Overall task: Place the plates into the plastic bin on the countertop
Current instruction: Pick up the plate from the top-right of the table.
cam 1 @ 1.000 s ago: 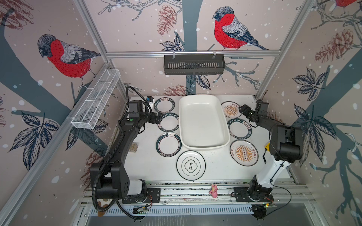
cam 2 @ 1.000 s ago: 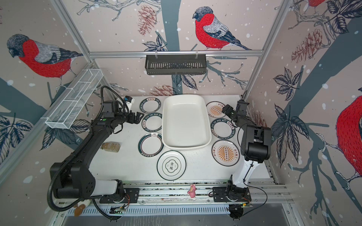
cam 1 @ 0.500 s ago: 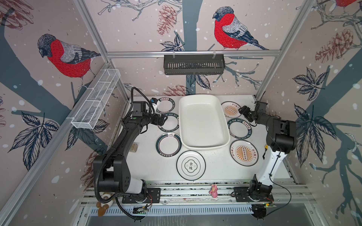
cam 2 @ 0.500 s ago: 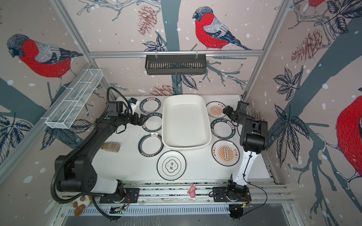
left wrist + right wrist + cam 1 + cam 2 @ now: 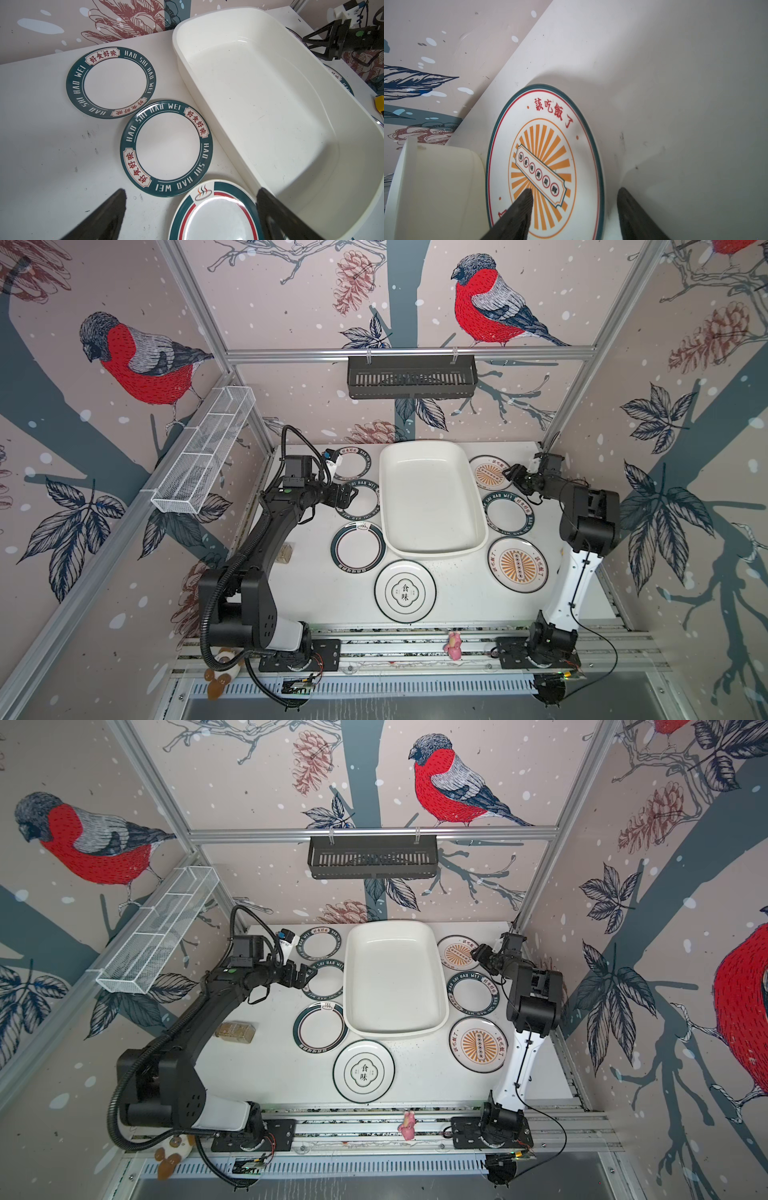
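R side first: my right gripper (image 5: 575,190) is low over the far sunburst plate (image 5: 544,145), jaws apart, nothing pinched yet. One finger sits over the orange rays. The other's outside the rim, above the countertop (image 5: 675,104), so the rim runs between them. Plate lies flat, its opposite edge just beside the plastic bin (image 5: 436,176) wall.

How I'd do this well, I reckon:
- get the outer finger down under the lip
- squeeze on the rim only
- lift w/ a slight tilt so it doesn't scrape
- carry it over the wall & set it down flat

Thin rim, shallow bite, so it could slip. Go slow.

L side: my left gripper (image 5: 191,190) hangs spread wide, empty, by the edge of a green-rimmed plate (image 5: 166,145), second from the back, next to the bin. Bin's got nothing in it; all seven plates lie on the countertop.
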Robot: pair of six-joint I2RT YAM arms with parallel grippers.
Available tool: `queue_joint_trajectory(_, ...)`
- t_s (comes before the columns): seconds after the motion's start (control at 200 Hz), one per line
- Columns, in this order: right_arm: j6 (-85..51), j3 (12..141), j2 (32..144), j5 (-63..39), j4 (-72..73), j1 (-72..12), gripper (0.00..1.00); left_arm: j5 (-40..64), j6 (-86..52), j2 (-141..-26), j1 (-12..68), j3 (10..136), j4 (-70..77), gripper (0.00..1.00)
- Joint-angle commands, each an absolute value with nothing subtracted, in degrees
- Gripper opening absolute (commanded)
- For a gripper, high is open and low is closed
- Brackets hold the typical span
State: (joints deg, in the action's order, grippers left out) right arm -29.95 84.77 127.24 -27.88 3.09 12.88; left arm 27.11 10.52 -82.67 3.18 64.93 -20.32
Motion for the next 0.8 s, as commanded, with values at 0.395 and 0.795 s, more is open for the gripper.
queue_joint_trajectory(0.395, -32.5, 84.1, 129.2, -31.2, 3.9, 14.1, 0.5, 28.1, 11.5, -82.4, 3.7, 64.6, -19.6, 0.97)
queue_joint_trajectory(0.795, -33.2, 83.9, 129.5, -32.2, 4.8, 14.5, 0.33, 28.1, 11.5, -82.0, 4.0, 64.5, -19.7, 0.97)
